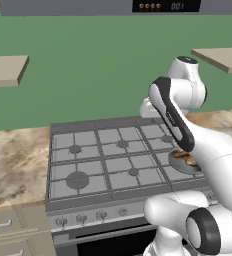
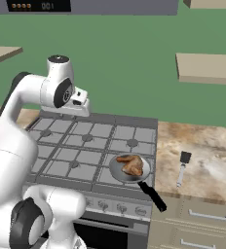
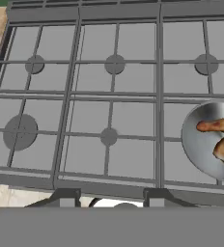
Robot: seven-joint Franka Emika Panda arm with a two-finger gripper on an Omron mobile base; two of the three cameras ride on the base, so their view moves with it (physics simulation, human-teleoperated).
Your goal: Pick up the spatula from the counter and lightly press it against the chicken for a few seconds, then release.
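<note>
Room: simulated kitchen, green wall behind, marbled table (image 2: pixel 210 160) on either side of a grey gas stove (image 2: pixel 85 146).
Nearest: pan (image 2: pixel 116 171) at the stove's front right corner, dark handle jutting past the front edge toward the right; chicken (image 2: pixel 131 164) lying inside.
Task thing: spatula (image 2: pixel 182 170) flat on the table, just beyond the stove's right edge and near the table's front edge, dark blade pointing toward the wall, untouched.
Further back: gripper (image 3: pixel 110 197) high over the middle of the stove, well apart from the spatula.
Fingers (image 3: pixel 65 197): partway apart, holding nothing.
Step, as judged: pickup not yet begun; a long swing to the right needed first.
Risk on the way: possibly clipping the pan handle if crossing low over the front right corner.
Risk at the grasp: thin handle lying flat, so likely scraping the table or pinching off-centre and letting the blade droop.
Risk at the press: too much force probably tipping the pan or sliding the chicken.
</note>
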